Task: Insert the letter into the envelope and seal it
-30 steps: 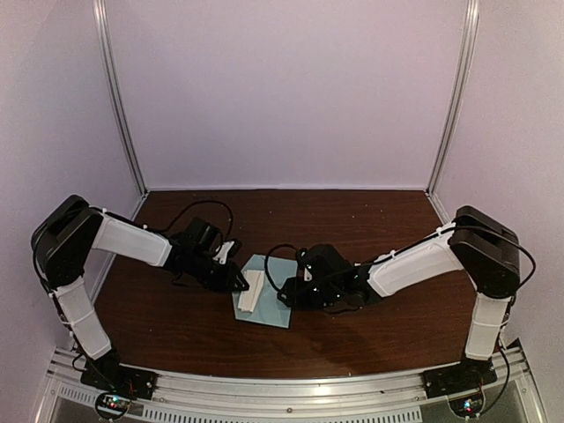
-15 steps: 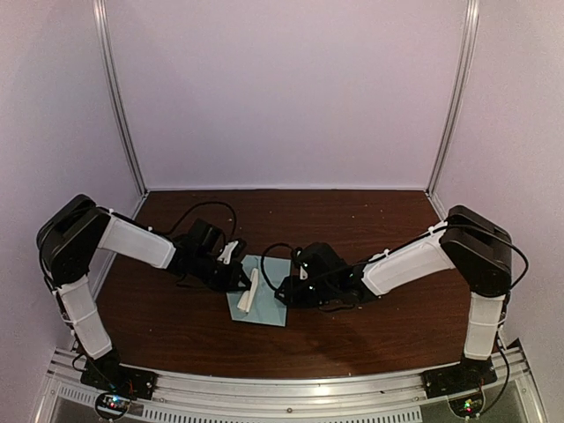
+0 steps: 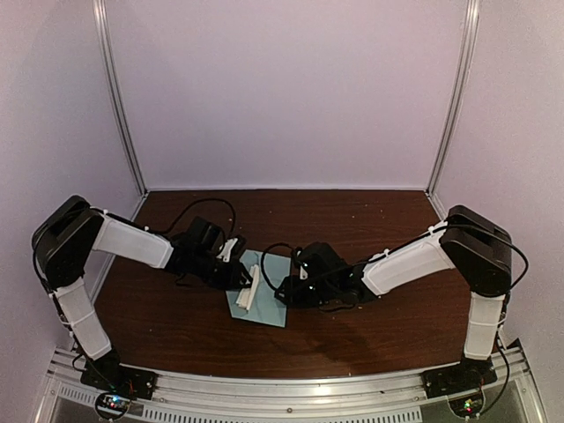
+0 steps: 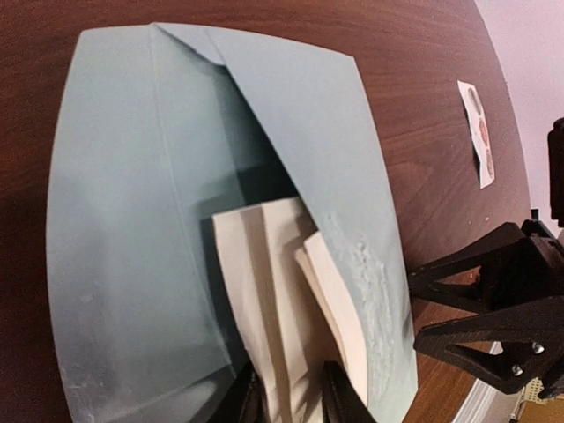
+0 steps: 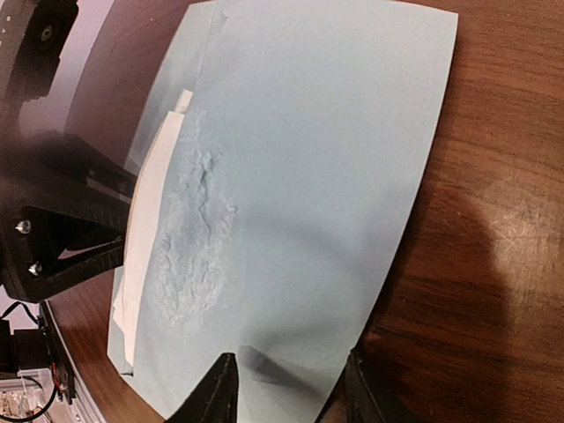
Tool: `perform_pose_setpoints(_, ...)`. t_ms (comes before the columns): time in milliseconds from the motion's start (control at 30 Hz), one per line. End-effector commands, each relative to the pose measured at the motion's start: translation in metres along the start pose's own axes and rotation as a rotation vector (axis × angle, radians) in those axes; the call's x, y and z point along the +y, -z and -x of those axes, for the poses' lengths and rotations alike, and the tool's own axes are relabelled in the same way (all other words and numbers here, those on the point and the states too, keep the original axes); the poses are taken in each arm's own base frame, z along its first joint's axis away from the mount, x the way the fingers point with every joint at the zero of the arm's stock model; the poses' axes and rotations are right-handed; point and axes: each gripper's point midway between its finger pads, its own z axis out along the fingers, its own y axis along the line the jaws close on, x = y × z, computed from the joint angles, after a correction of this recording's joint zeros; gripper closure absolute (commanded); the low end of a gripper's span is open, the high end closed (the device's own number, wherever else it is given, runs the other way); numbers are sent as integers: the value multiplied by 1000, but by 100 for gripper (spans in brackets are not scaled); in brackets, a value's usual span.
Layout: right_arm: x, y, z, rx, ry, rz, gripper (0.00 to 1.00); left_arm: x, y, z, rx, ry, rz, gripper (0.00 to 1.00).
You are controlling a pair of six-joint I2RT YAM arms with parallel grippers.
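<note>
The light blue envelope (image 3: 269, 300) lies on the table between my grippers; it fills the left wrist view (image 4: 123, 220) and the right wrist view (image 5: 308, 159). The folded cream letter (image 4: 273, 291) sits partly under the raised flap, in the envelope's mouth, and shows in the top view (image 3: 249, 289) and as a cream edge in the right wrist view (image 5: 145, 220). My left gripper (image 4: 286, 401) is partly open around the letter's near end. My right gripper (image 5: 291, 392) is open, its fingertips (image 4: 419, 335) at the envelope's right edge, resting on the paper.
A small white sticker strip (image 4: 476, 132) lies on the dark wooden table (image 3: 352, 220) beyond the envelope. White walls and metal posts enclose the back and sides. The arms' bases stand at the near edge.
My left gripper has pushed the letter to the right, further into the envelope, and turned it more on edge. The right gripper has barely moved.
</note>
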Motion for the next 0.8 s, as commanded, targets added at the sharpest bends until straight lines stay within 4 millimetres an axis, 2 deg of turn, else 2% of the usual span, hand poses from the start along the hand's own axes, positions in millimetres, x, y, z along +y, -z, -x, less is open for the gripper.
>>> perform_pose_setpoints(0, -2, 9, 6, -23, 5, -19, 58, -14, 17, 10, -53, -62, 11, 70)
perform_pose_setpoints(267, -1, 23, 14, -44, 4, -32, 55, -8, 27, -3, -72, -55, 19, 64)
perform_pose_setpoints(367, 1, 28, 15, -58, -9, -13, 54, -5, 26, -5, -65, -54, 24, 66)
perform_pose_setpoints(633, -1, 9, 4, -14, -21, 13, 55, -3, 20, -16, -55, -21, -12, 69)
perform_pose_setpoints(767, 0, 7, 4, -18, -18, 24, 55, -5, 16, -20, -41, -1, -46, 70)
